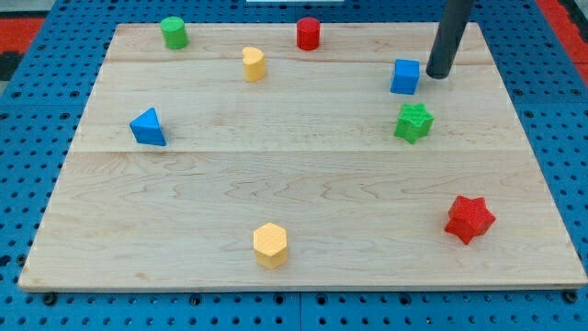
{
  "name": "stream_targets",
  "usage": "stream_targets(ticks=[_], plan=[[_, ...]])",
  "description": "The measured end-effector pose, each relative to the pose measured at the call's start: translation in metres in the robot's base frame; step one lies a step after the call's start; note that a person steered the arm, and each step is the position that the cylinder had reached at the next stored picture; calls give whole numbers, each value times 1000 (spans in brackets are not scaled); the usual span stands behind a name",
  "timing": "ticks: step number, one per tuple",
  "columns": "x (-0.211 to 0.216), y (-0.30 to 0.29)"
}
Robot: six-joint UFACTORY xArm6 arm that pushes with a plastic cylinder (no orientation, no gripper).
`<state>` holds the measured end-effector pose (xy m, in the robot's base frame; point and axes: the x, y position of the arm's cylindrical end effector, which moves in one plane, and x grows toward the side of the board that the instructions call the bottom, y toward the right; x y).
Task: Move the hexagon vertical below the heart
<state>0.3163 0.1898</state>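
- Blue triangular block (148, 128) sits near the pale wooden board's (303, 184) left edge.
- Green cylinder block (174, 32) and red cylinder block (308, 34) stand along the top.
- Yellow heart block (254, 63) lies upper-left of centre; yellow hexagon block (270, 245) sits far below it, near the bottom edge.
- Blue cube block (404, 76) is just left of my tip (435, 75); contact is unclear.
- The rod's upper part is cut off; it has no hand.
- Green star block (413, 121) and red star block (469, 219) sit right.

You see only one part of the robot: a straight, round, dark charcoal rod with a smooth matte surface and no visible markings, cables or screws. Its upper end is cut off by the view's top; my tip (438, 75) is bluntly rounded.
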Motion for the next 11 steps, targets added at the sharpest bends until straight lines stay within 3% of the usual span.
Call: stream_targets(ticks=[2, 3, 5, 6, 7, 8, 9, 11], plan=[[5, -152], [20, -155], [198, -218], [244, -276], [284, -255], [300, -204], [285, -214], [210, -229]])
